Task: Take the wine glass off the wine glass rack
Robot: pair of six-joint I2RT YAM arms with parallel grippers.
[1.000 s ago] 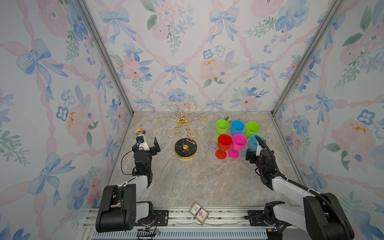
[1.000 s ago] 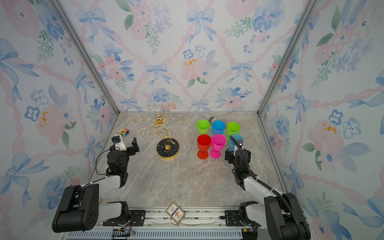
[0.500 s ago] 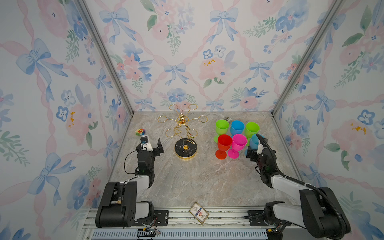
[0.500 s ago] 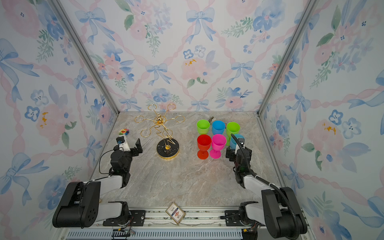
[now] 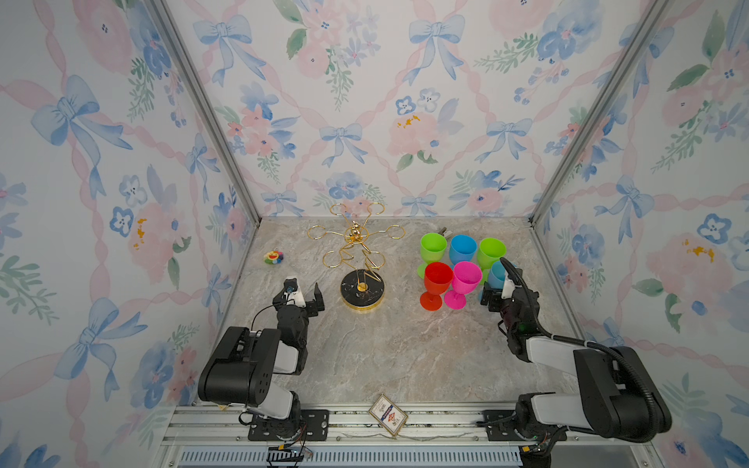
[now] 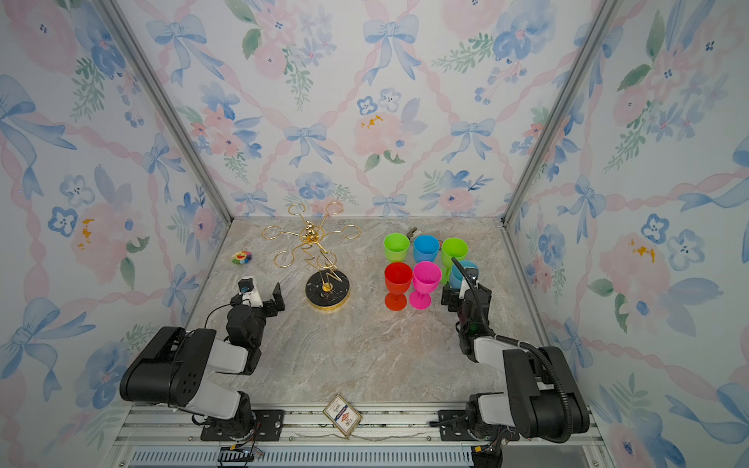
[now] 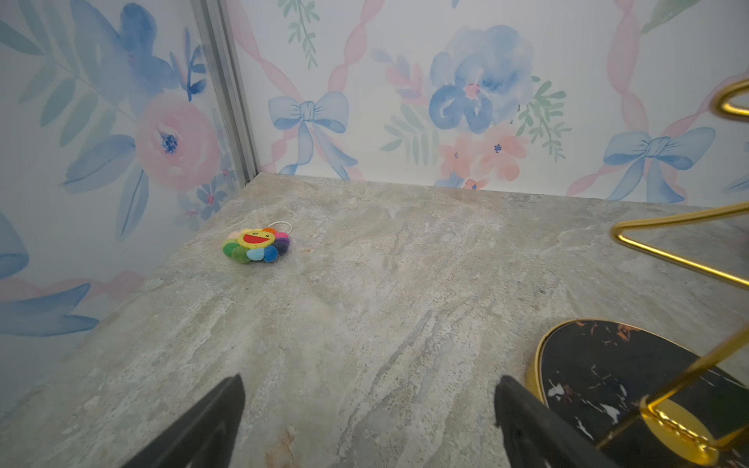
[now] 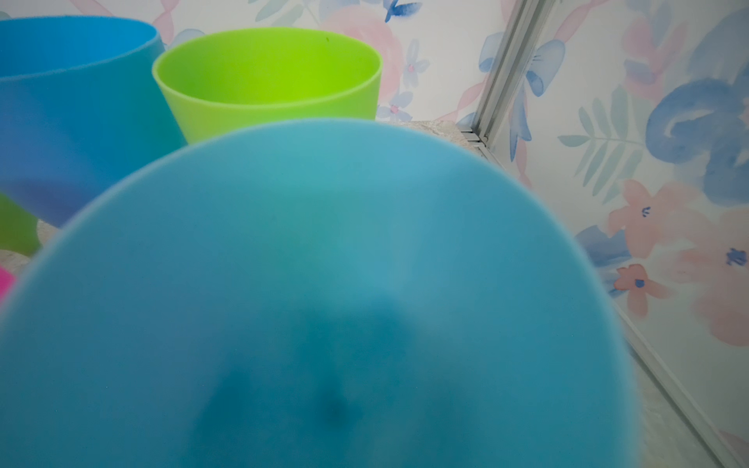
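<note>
Find no glass hanging on the wine glass rack [image 5: 362, 291]: six gold loops, all empty in both top views. Find the light blue wine glass [image 5: 495, 272] instead upright on the table [image 5: 405, 348], at the right end of the front row, just beside the pink glass [image 5: 466, 278] and well apart from the rack. Probably already taken off, then. Close at its stem, on the near side, the right gripper [image 5: 497, 292], jaws spread wide, gripping nothing as far as visible; touching the stem or not, impossible to tell. In the right wrist view the blurred blue bowl, filling most of the picture and hiding the fingers. The left gripper [image 7: 369, 385] also wide open and empty, low near the black base of the rack. About handling: looks like matte plastic, so judge it light, stiff, not fragile and not very slippery, but top-heavy on a narrow foot and easy to tip against the neighbours. Better to hold at the stem just under the bowl; avoid squeezing the thin rim.
</note>
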